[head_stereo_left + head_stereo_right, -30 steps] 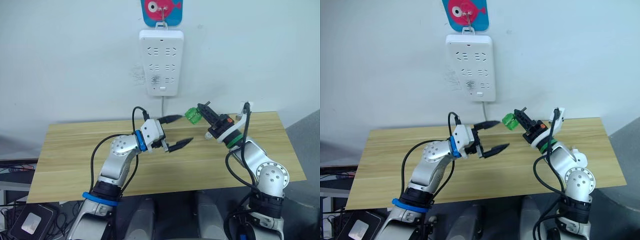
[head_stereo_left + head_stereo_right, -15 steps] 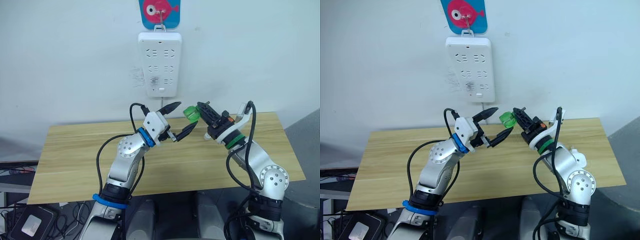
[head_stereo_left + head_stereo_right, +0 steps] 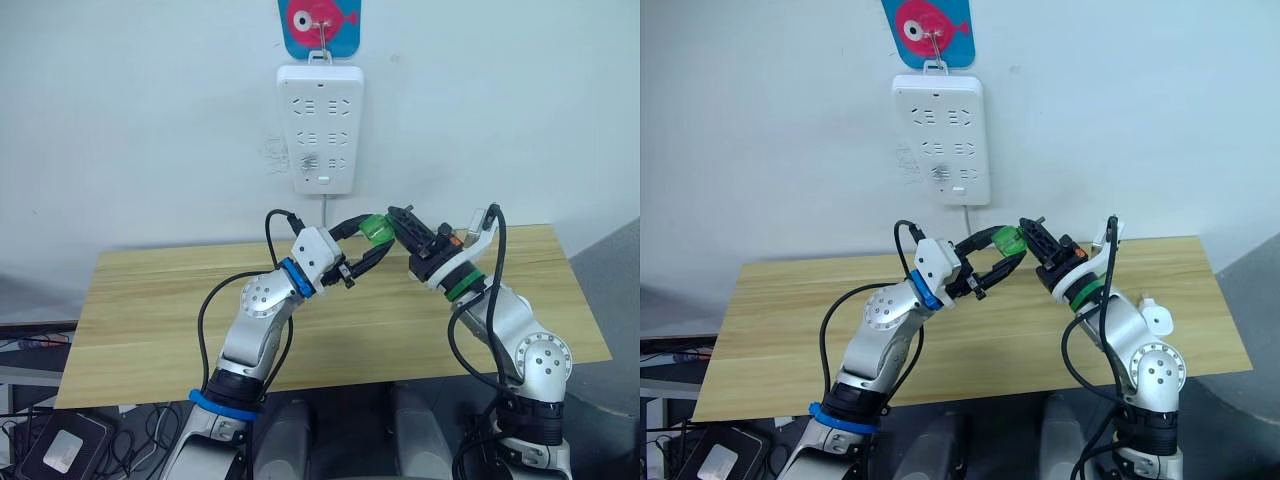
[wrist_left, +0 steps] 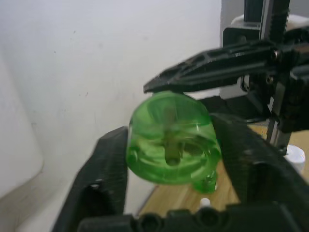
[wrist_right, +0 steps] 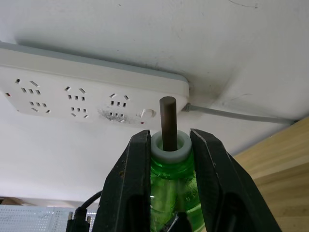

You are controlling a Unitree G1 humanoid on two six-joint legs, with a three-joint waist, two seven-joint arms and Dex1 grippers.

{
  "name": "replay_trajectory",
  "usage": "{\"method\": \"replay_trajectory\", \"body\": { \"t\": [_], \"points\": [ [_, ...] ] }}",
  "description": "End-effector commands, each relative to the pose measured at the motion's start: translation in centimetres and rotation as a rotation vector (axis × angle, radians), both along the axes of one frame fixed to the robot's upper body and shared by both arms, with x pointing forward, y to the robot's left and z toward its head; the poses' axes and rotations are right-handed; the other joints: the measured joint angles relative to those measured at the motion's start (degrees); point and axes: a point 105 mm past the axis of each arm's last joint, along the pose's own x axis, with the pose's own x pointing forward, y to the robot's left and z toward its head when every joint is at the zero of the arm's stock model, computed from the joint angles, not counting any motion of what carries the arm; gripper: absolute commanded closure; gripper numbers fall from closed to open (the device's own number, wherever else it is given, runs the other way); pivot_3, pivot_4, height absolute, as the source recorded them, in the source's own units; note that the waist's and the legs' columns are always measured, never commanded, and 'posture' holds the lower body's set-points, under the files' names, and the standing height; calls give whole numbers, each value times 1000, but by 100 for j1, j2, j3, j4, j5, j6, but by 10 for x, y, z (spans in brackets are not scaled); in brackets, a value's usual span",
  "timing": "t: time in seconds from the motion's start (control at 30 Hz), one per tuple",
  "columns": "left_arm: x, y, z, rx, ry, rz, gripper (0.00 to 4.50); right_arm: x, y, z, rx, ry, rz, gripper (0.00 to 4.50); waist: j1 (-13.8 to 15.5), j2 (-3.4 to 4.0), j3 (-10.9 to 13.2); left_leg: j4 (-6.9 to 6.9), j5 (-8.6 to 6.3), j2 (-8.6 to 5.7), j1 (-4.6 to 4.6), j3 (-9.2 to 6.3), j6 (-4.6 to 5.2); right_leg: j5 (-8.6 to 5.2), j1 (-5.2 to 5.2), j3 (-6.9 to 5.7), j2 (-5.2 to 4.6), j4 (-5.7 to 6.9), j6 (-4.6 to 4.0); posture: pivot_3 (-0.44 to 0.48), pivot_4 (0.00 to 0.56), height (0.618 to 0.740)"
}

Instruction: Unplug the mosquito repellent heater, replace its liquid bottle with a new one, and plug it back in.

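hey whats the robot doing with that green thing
It's passing a small green liquid bottle between its hands, above a wooden table and below the white power strip on the wall. The right hand is clamped on the bottle's neck, just under the white collar that a dark wick sticks out of. The left hand has its fingers either side of the bottle's base, open and not clearly gripping yet.

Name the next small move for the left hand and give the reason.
Probably close the left hand on the green bottle. The right hand grips the bottle at its white neck, and the left fingers flank its base, open, so a handover looks ready.
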Motion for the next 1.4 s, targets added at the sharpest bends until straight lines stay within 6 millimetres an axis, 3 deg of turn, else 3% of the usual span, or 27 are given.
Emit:
{"method": "replay_trajectory", "body": {
  "t": [0.03, 0.2, 0.37, 0.53, 0.63, 0.7, 0.9, 1.03, 1.23, 1.4],
  "points": [
    [-7, -3, 6, -10, -29, -13, 2243, -10, 2, 15, 32, -61, 21, 3634, 0, 0, -2, 0, 0, 0, 0, 0, 0, 0, 0, 0, 0, -1, 0, 15, 256, 740],
    [-5, -3, 7, -7, -34, -6, 2243, -11, 5, 13, -9, -63, 33, 3634, 1, 0, -5, 0, 0, 0, 0, 1, 0, 0, 0, 0, 0, 0, 0, 19, 257, 740],
    [-2, -1, 10, 18, -27, -16, 2243, -23, 9, 4, -122, -94, 122, 1941, 3, 0, -7, 0, 0, 0, 0, 1, 0, 0, 0, 0, 1, 0, 0, 11, 254, 740],
    [-6, 9, 5, 80, 16, -91, 2243, -56, -13, -18, -428, -135, 312, 109, 19, 1, -12, 0, -3, -4, -1, 2, 7, 0, 6, 0, 0, -3, 0, 14, 258, 740],
    [-8, 15, 0, 112, 32, -111, 2243, -68, -46, -36, -698, -120, 389, 48, 30, 3, -13, 1, -4, -2, -1, 5, 9, 0, 10, -1, 1, -7, 0, 16, 259, 740],
    [-8, 18, -3, 120, 37, -111, 2243, -65, -75, -47, -863, -68, 369, 48, 46, 2, -13, 6, -5, -2, 1, 5, 12, 0, 20, -4, 1, -8, 0, 17, 261, 740],
    [-12, 21, -11, 122, 60, -102, 2243, -36, -166, -64, -1226, 115, 102, 48, 72, -5, -19, 11, -6, 3, 14, 12, 13, 0, 33, -3, 1, -6, 1, 18, 268, 740],
    [-14, 19, -14, 120, 62, -100, 2243, -29, -213, -77, -1394, 261, -22, 48, 131, -6, -19, 13, -6, 2, 13, 13, 13, 0, 31, -4, -1, -7, 1, 24, 274, 740],
    [-14, 20, -13, 127, 51, -98, 2243, -18, -226, -83, -1398, 324, -47, 48, 165, -6, -19, 15, -6, 3, 13, 15, 13, 0, 31, -3, -2, -8, 1, 33, 286, 740],
    [-11, 24, -12, 128, 53, -78, 2243, -13, -225, -89, -1332, 384, -41, 48, 184, -5, -19, 15, -6, 3, 12, 12, 13, 0, 31, -5, -2, -10, 1, 42, 288, 740]
  ]
}}
